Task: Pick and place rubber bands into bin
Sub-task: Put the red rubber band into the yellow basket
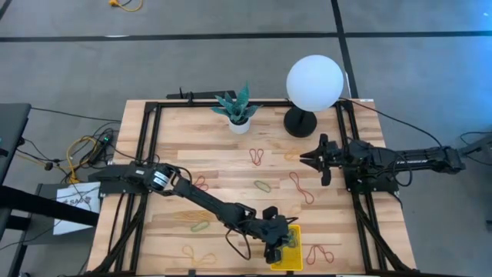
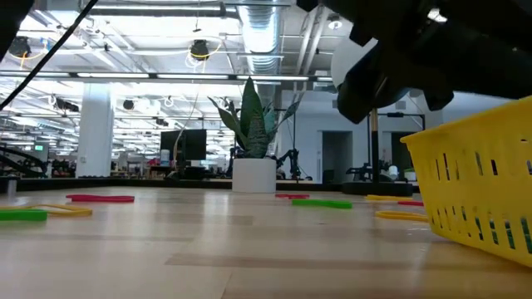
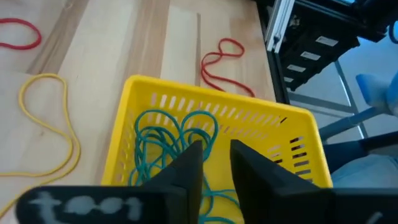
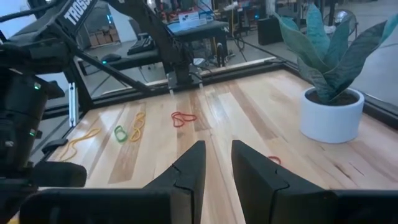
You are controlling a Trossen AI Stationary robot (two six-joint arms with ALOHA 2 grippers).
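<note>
Left pincer [image 3: 216, 163] over bin [image 3: 127, 118], fingers slightly spread, green rubber bands [image 3: 174, 134] below; band could snag fingertip, lift out. Right pincer [image 4: 217, 165], table's 3 o'clock, slightly spread, empty.

The yellow bin [image 3: 155, 102], a small slotted tray, sits right under the left gripper [image 3: 214, 163], whose fingers stand slightly apart above its inside. Green rubber bands [image 3: 171, 134] lie tangled in the bin, directly below the fingertips. Just past the bin's far wall a red band [image 3: 219, 59] lies twisted on the wood, and a yellow loop [image 3: 53, 127] lies beside the bin. More bands [image 1: 260, 157] are scattered well away from that hand.
</note>
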